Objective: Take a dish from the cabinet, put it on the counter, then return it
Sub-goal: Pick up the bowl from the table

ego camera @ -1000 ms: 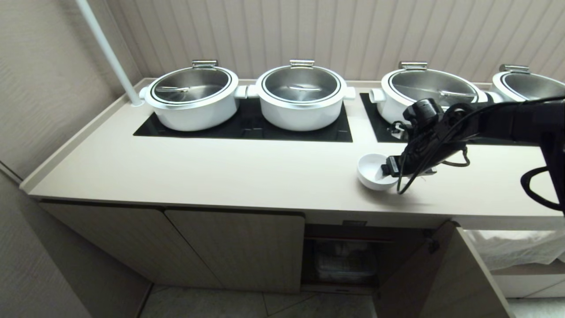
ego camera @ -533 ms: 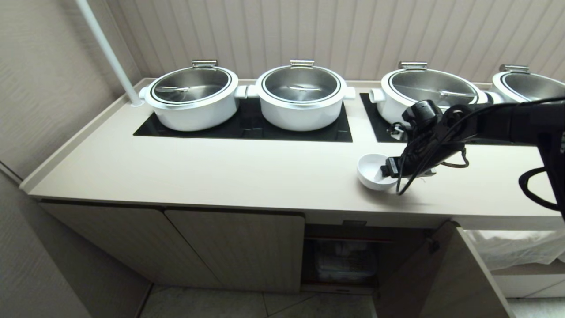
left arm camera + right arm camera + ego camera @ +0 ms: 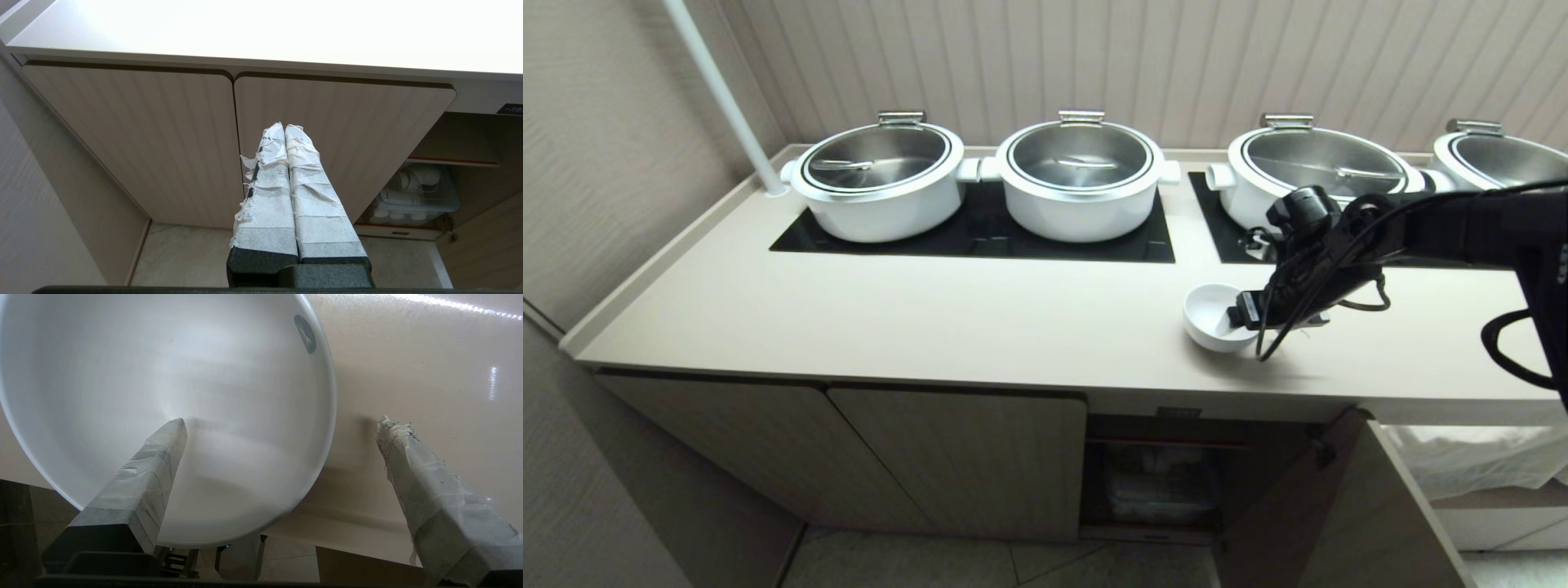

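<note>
While the dish (image 3: pixel 1209 314) sits on the counter (image 3: pixel 931 318), right of centre in the head frame and close to the front edge, our right gripper (image 3: pixel 1241 314) is parked right at it with its jaws spread wide. In the right wrist shot one taped finger (image 3: pixel 159 457) hangs inside the bowl (image 3: pixel 163 375) and the other is out over bare countertop (image 3: pixel 429 355), so the rim sits between them; neither finger clearly presses on it, so we'd call it straddled, not gripped. We can see a small grey mark near the bowl's rim, upper middle of that frame.

Our left gripper (image 3: pixel 285 134) is up above counter height in front of the cabinet (image 3: pixel 163 134), its taped fingers pressed together with nothing between them, pointing forward and slightly down at the closed doors. Lower right of that frame the compartment stands open, with a clear bin (image 3: pixel 412 196) of white stuff on the shelf; we can't make out what exactly.

Along the back of the head frame, big white pots (image 3: pixel 878 175) with steel lids stand on black hob panels (image 3: pixel 980 237). At lower right the cabinet door (image 3: pixel 1339 506) hangs open.
</note>
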`<state>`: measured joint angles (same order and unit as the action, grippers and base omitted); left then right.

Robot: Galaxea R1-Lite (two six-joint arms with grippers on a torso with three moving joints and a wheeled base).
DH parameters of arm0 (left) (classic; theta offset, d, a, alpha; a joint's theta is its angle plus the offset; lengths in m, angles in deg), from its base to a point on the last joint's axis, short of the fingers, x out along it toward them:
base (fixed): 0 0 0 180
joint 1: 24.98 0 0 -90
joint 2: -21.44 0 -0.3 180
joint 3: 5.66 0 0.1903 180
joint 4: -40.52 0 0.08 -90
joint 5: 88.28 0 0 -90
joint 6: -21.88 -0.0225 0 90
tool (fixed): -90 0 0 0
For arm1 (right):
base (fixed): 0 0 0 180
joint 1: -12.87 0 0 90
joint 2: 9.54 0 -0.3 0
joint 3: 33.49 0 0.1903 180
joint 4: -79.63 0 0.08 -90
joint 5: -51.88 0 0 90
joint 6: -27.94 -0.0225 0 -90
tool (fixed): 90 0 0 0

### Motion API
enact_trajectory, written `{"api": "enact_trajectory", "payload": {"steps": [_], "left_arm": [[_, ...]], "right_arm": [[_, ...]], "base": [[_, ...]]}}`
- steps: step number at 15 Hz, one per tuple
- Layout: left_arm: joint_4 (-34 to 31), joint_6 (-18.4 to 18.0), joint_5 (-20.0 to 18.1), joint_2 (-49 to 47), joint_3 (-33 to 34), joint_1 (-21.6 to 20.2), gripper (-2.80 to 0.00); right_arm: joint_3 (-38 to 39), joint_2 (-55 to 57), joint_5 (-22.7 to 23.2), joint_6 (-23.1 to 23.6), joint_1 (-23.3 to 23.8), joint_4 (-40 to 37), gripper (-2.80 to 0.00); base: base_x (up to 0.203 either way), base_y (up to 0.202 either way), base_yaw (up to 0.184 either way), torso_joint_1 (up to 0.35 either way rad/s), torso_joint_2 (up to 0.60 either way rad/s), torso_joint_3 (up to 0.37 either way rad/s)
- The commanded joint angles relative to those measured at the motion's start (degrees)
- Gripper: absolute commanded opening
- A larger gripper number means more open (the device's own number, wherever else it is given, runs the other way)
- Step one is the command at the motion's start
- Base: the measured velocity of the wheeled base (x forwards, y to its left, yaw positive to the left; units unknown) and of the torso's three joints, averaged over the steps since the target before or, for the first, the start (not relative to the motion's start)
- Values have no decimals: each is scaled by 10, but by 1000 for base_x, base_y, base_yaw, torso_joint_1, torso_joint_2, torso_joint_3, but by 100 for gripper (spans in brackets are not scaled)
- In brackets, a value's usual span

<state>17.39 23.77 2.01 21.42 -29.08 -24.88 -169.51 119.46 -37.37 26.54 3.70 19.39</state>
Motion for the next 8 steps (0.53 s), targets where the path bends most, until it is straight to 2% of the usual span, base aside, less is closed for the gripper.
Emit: {"api": "enact_trajectory", "payload": {"steps": [1,8], "left_arm": [[0,0,0,0,0,0,-280],[0,0,0,0,0,0,-280]], "right_arm": [[0,-2,0,0,-1,-2,0],[0,-3,0,0,-2,-3,0]], "base": [[0,0,0,0,0,0],[0,0,0,0,0,0]]}}
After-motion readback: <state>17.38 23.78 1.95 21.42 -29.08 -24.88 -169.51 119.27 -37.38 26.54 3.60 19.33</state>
